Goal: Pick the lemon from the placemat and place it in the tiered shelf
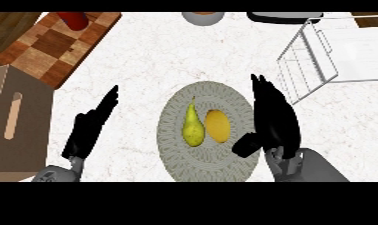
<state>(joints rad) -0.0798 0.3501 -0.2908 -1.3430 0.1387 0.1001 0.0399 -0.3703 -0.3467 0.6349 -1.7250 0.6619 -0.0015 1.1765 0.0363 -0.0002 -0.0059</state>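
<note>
Presently the lemon (217,125) lies on the placemat (235,100) just left of the right hand (274,121), whose fingers are straight and holding nothing; judged light, firm, rounded, best grasped across its middle.

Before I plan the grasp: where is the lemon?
In the head view the lemon lies on the round placemat, just right of the pear and left of the right hand.

Woven matt placemat (210,161), wire-metal tiered shelf (310,64), checkered wooden board (55,51).
</note>
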